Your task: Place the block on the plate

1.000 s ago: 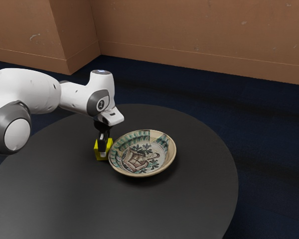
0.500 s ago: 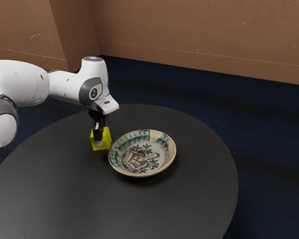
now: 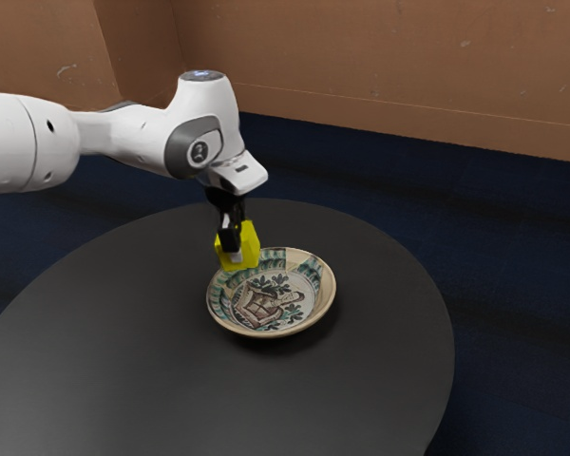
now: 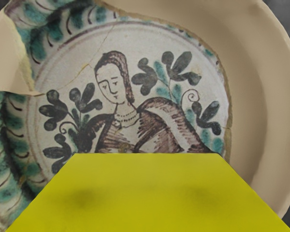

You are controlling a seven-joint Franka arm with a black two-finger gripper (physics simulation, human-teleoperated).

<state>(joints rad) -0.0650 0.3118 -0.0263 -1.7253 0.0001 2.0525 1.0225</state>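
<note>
Aloft, yellow block (image 3: 250, 244), clasped in gripper (image 3: 236, 251)

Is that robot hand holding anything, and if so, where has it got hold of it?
Yes, the gripper holds the yellow block by its sides: one finger lies against the side facing the exterior view.

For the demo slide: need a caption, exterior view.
Gripper holding the block over the plate, not yet placed.
</note>
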